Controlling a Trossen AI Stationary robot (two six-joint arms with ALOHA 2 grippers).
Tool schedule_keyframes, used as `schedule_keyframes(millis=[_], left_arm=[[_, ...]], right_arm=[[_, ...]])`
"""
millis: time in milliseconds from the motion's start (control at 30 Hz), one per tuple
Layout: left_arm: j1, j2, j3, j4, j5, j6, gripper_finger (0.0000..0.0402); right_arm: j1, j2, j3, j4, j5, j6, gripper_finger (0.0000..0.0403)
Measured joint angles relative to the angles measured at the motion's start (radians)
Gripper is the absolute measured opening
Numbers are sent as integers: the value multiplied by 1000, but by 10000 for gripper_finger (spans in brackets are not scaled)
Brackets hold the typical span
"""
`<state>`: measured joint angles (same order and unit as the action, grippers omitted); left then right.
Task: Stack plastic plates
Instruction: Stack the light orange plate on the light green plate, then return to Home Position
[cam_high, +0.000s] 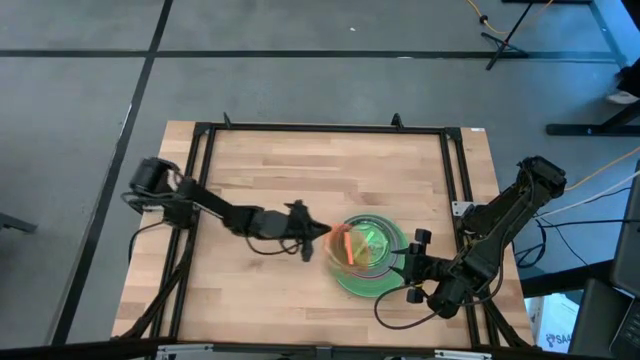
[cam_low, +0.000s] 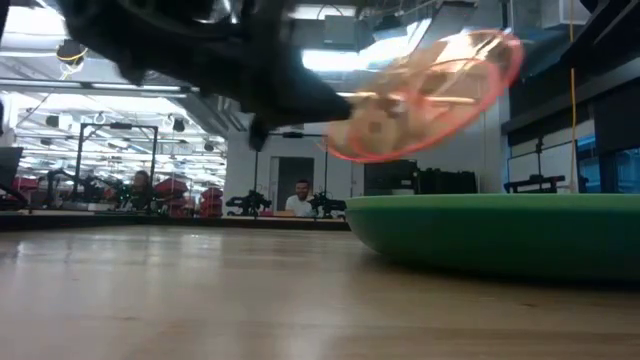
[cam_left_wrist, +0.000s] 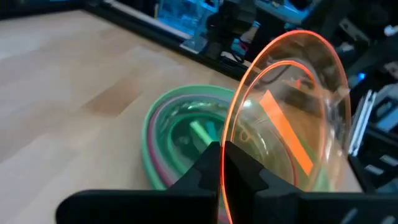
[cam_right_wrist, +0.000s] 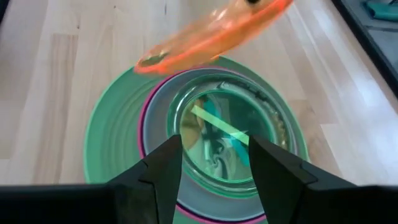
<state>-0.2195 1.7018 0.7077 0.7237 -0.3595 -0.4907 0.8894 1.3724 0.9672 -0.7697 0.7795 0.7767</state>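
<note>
Our left gripper (cam_left_wrist: 222, 163) is clamped on the rim of the orange plate (cam_left_wrist: 292, 115), its two fingers pinching the near edge. We hold the plate tilted steeply, clear of the stack of plates (cam_high: 372, 257), which sits on the table (cam_high: 250, 170) a little right of its middle. In the low view the orange plate hangs in the air above the stack's green rim, touching nothing below.

Our right gripper (cam_right_wrist: 212, 163) hovers over the near side of the stack with its fingers spread apart and nothing between them. From there we look down into the nest: a large green plate outermost, a magenta rim inside it, then greyish and clear smaller plates.

We judge the main risk to be the tilt. If we release at this angle, the orange plate may land on its edge, skid off the smooth plastic below and slide onto the wood, or settle crooked across the rims. The pinch is on a thin rim, so the plate could also swivel in our grip as we lower it. Our right gripper sits close to the stack, and a careless descent by the left arm could clip it.
</note>
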Motion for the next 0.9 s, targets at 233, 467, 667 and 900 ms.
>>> schedule_keyframes(millis=[233,467,667,900], left_arm=[[62,157,172,1,27,58,7],[115,192,199,-50,54,115,7],[119,192,199,-62,146,132,20],[130,191,199,-96,151,138,95]], right_arm=[[0,0,0,-20,33,-24,177],[0,0,0,-28,45,-24,177],[0,3,0,-22,55,1,177],[0,3,0,-2,40,9,177]])
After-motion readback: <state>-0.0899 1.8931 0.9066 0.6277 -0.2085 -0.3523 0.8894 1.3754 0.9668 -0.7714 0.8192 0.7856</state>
